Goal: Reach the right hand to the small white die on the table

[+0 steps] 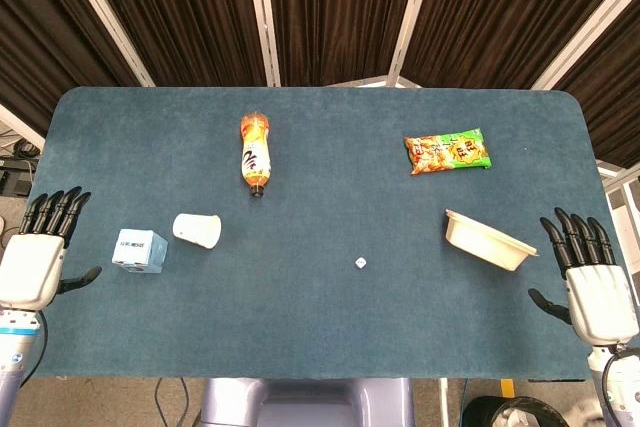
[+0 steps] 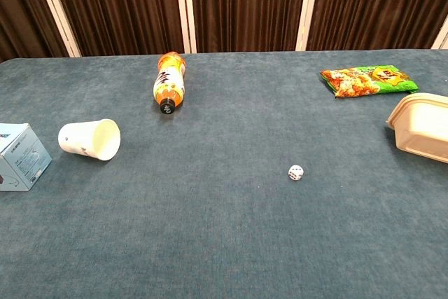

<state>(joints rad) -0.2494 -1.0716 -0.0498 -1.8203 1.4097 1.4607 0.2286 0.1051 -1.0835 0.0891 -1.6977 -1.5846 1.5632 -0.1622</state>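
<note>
The small white die lies alone on the blue table, a little right of centre near the front; the chest view shows the die with dark pips. My right hand hovers at the table's front right corner, fingers spread and holding nothing, well to the right of the die. At the front left corner my left hand is likewise open with fingers apart. Neither hand appears in the chest view.
A beige food container sits between the die and my right hand. A snack bag lies behind it. An orange bottle lies on its side, with a tipped paper cup and a small blue-white box to the left.
</note>
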